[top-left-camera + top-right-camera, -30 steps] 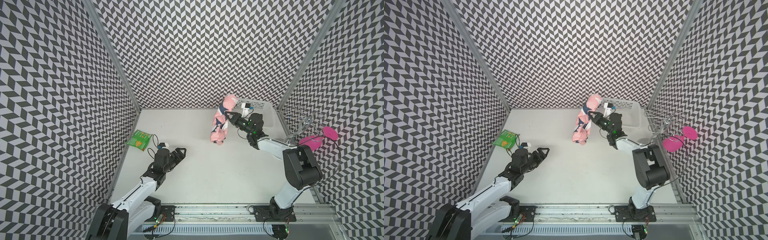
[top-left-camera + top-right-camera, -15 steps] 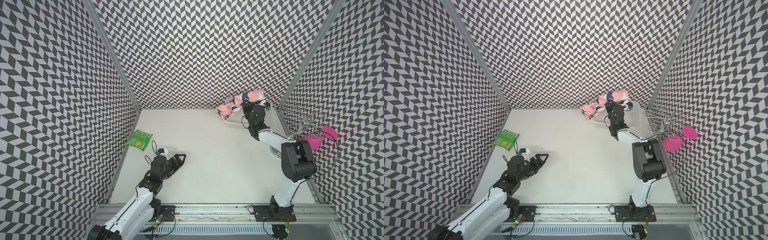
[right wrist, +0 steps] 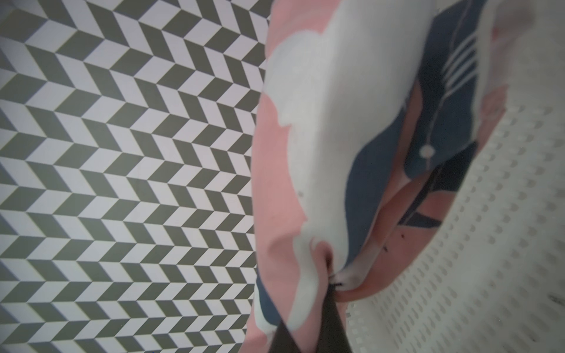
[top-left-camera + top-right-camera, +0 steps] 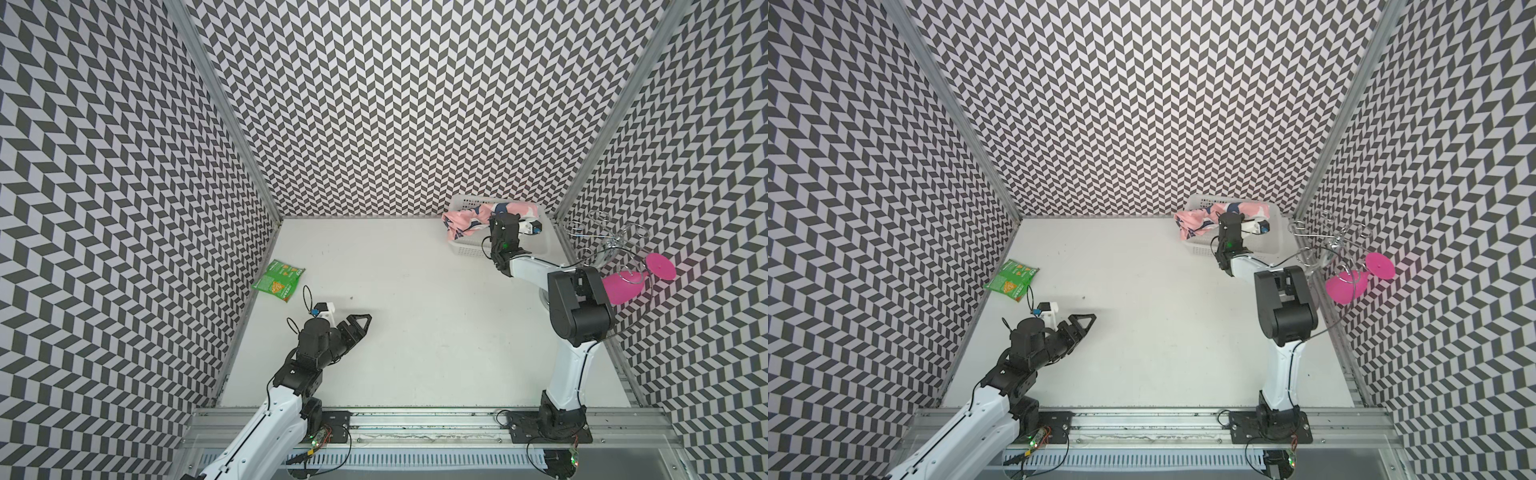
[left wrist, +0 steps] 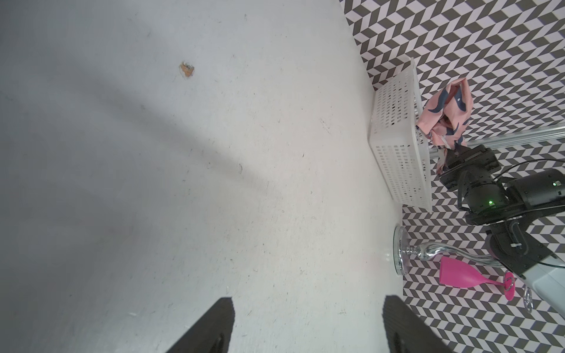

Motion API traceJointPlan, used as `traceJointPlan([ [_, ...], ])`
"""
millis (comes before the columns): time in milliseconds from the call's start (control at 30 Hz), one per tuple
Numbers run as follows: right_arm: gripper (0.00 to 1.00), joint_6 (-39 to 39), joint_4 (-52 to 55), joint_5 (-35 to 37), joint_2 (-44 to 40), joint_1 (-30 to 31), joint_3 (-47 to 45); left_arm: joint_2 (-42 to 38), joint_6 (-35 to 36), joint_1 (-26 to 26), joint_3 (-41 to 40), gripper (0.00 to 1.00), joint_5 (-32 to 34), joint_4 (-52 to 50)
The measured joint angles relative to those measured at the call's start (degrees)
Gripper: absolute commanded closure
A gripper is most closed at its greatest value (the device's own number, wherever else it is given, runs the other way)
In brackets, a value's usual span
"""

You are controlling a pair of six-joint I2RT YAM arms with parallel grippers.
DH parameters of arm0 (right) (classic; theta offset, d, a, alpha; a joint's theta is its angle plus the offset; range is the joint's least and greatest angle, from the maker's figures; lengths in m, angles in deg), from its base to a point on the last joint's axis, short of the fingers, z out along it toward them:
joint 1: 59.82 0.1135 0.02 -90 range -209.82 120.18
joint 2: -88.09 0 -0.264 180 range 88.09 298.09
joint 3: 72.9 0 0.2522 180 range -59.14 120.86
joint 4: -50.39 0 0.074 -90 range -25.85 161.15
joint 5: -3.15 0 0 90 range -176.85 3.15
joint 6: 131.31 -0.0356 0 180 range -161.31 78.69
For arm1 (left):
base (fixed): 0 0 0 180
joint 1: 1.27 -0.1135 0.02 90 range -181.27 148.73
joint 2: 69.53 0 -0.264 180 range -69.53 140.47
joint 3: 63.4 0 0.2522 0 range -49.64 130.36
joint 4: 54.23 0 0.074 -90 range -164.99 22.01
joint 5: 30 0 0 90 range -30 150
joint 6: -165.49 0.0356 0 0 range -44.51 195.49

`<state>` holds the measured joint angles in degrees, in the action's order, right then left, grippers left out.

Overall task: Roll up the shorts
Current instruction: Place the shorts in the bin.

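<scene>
Right now our right gripper (image 3: 332, 282) has its jaws pinched tight on a fold of the shorts (image 3: 321, 122), the dark tips nearly buried in pink cloth printed with navy and white shapes. From that pinch the fabric hangs bunched and twisted, not rolled.

In both top views the shorts (image 4: 465, 219) (image 4: 1196, 218) sit over the white perforated basket (image 4: 469, 250) in the far right corner of the table (image 4: 415, 340). One end spills past the basket's rim on the side toward the table's middle, and the rest lies across the open top. In the left wrist view the shorts (image 5: 443, 113) stand out from the basket's (image 5: 394, 137) open side, gripped near the middle. Whether the cloth touches the rim we cannot tell.

Our left gripper (image 5: 308, 301) holds nothing. Its two black fingers (image 5: 214, 330) stand wide apart over bare tabletop, well apart from the shorts. In a top view the left gripper (image 4: 359, 322) points toward the table's middle from the near left side.

Further out, a green snack bag (image 4: 279, 280) lies flat by the left wall, near our left arm. A small brownish speck (image 5: 186, 69) marks the tabletop ahead of that gripper. By the right wall a chrome stand (image 4: 611, 239) carries a pink goblet (image 4: 623, 286), just beside our right arm.
</scene>
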<state>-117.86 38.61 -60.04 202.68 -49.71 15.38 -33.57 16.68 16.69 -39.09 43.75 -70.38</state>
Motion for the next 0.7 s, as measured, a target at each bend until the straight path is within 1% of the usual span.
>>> traceJointPlan([
  [133,1.0,-1.09,2.84,2.49,0.46,-0.81,0.0,-0.04,0.02,0.0,-0.61,0.2,0.0,-0.24],
  [233,1.0,-1.6,4.02,3.04,2.01,-1.46,0.24,-0.04,0.0,0.0,-0.79,0.2,0.0,-0.35],
  [433,1.0,-2.51,4.87,3.1,4.57,-2.1,3.56,0.04,-0.04,0.0,-0.81,0.2,0.02,-0.35],
  [467,0.98,-2.58,5.11,2.95,5.11,-2.19,4.04,0.04,-0.09,0.0,-0.81,0.2,0.02,-0.35],
  [600,0.85,-2.58,7.26,2.38,6.25,-2.43,4.55,0.02,-0.26,0.0,-1.05,0.2,0.07,-0.35],
  [667,0.74,-2.56,8.66,2.03,6.54,-2.43,4.44,0.04,-0.42,0.0,-1.25,0.2,0.07,-0.35],
  [700,0.67,-2.69,9.35,1.86,6.54,-2.43,4.28,0.04,-0.46,0.0,-1.33,0.2,0.07,-0.35],
])
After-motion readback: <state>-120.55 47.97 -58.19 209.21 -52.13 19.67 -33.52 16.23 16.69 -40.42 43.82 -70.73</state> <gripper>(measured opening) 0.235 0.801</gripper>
